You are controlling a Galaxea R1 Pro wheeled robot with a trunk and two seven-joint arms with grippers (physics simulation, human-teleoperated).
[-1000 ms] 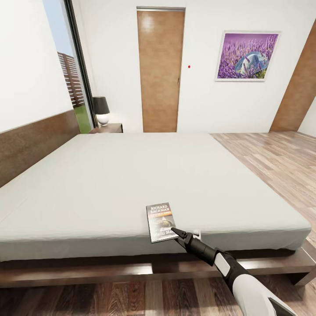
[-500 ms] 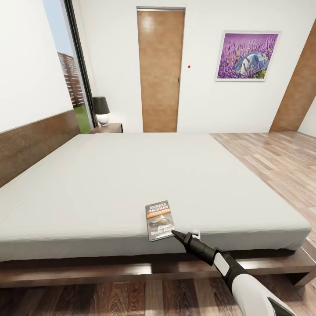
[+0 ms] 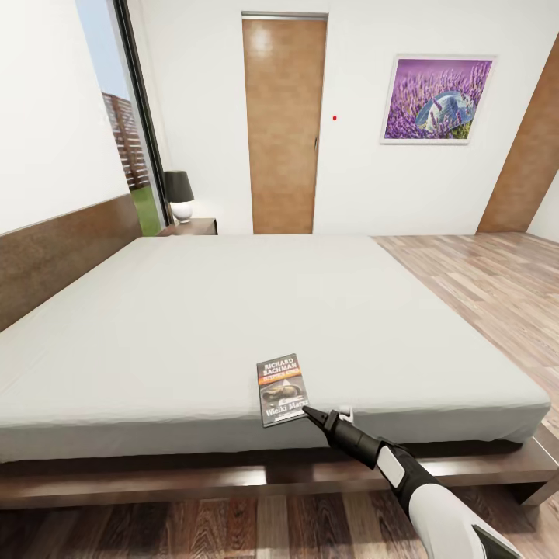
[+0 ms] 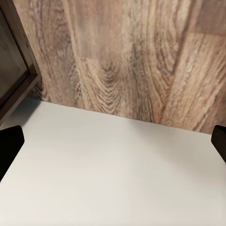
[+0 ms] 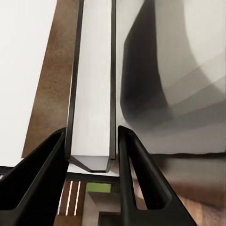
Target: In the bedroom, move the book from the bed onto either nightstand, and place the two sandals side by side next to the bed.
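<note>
— Book position, from the head camera?

— I saw the book (image 3: 281,389) lying face up on the bed (image 3: 233,310), close to the bed's near edge. Its long axis ran from that edge toward the far side of the bed, leaning slightly. The right gripper (image 3: 314,414) came in from off the bed's near edge, and its tip met the book's near corner. That arm was plainly the nearer one. The nightstand (image 3: 190,226) stood at the bed's far head corner, under a lamp (image 3: 179,194), well apart from the book.

— And the left wrist?

— The left gripper (image 4: 113,143) was spread wide, with nothing between its tips. Below it I saw wood floor (image 4: 122,61), a pale surface I couldn't identify and, I judged, a dark corner of the bed frame.

— Right wrist?

— There the book (image 5: 94,84) showed edge-on as a pale strip between dark covers. The black fingers (image 5: 47,160) sat against either cover, so I read the right gripper as clamped on the book. The mattress lay along one side.

— What was unclear?

— The gripper tip cut off the end of the title. I couldn't tell how deep the bite went, or whether the lower finger had got fully between book and mattress.
</note>
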